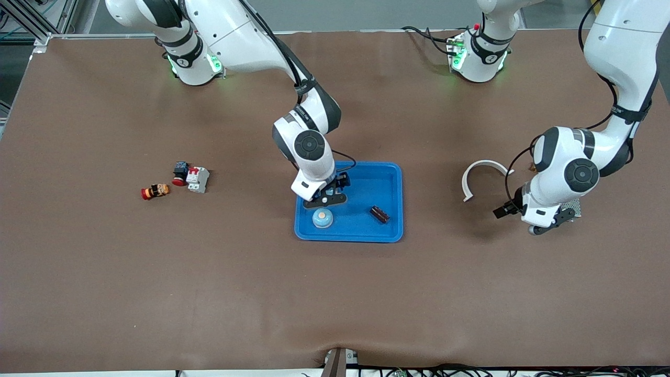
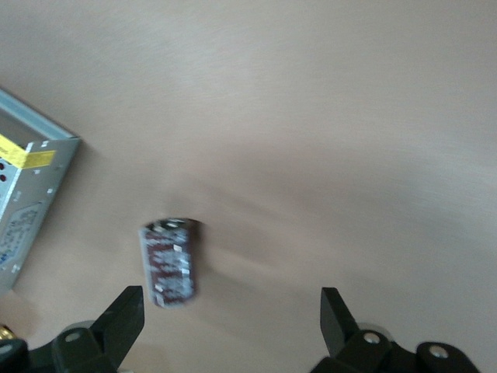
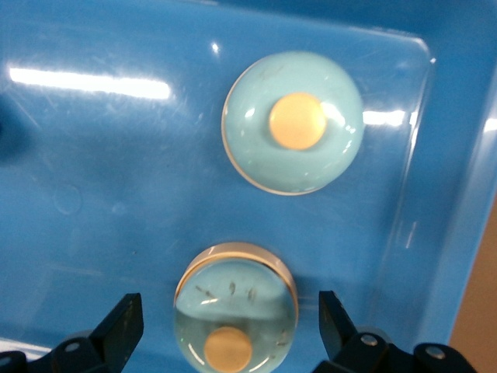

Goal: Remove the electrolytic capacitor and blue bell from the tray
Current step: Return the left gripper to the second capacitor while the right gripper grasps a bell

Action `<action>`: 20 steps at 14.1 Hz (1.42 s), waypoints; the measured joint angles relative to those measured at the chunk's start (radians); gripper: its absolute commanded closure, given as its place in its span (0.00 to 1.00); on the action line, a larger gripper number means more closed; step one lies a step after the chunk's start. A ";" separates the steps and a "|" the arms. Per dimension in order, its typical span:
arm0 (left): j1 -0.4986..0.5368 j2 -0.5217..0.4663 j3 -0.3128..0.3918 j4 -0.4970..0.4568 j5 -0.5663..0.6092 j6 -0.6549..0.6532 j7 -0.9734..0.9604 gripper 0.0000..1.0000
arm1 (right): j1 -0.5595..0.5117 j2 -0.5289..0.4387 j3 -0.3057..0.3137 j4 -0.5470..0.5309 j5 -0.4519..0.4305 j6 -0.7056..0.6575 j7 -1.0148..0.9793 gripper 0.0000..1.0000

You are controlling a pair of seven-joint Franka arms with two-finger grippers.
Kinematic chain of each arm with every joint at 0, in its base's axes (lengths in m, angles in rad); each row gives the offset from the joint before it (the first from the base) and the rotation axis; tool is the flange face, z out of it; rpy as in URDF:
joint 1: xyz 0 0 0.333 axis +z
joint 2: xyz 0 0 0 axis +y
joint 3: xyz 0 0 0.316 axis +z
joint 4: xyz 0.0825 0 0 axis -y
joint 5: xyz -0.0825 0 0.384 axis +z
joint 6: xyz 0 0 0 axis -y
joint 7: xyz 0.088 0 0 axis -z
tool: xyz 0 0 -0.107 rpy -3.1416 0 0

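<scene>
Front view, tray: the tray point(image 1: 390, 175) was seen mid-counter, with the bell point(image 1: 322, 218) in the corner nearest the camera, toward the right arm's end.
Done: the capacitor point(image 2: 169, 262) lay on the bare counter point(image 2: 326, 116), out of the tray, so that half was judged finished.
Left: the bell was not yet lifted, so its removal remained.
Right claw point(image 3: 229, 311): held over the bell, fingers point(image 3: 116, 326) spread wide, nothing gripped.
Left claw point(image 2: 229, 311): held over the counter toward the left arm's end, fingers apart, with the capacitor under the gap near one finger and not gripped.
Other item in tray: a dark ribbed part point(image 1: 379, 214) was noted. It could not be identified.
Hidden: the capacitor was not seen in the front view and was taken to be covered by the left arm.
Blurred: the capacitor's outline was smeared in the left wrist view, so it could not be told whether it was at rest.
Cut off: a grey box point(image 2: 23, 202) was shown only in part.
Misleading: a second bell in the right wrist view was hidden by the right claw in the front view.
</scene>
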 measured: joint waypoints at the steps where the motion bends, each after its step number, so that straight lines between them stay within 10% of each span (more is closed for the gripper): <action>1: -0.001 -0.010 -0.027 0.015 0.000 -0.022 -0.018 0.00 | 0.005 0.000 0.000 -0.002 0.000 0.000 0.000 0.00; 12: -0.238 0.026 -0.115 0.240 0.000 -0.151 -0.426 0.00 | 0.012 0.000 -0.004 -0.013 -0.006 0.004 0.000 0.00; 20: -0.404 0.168 -0.115 0.377 0.000 -0.154 -0.643 0.02 | 0.012 0.000 -0.006 -0.013 -0.006 0.006 0.000 0.35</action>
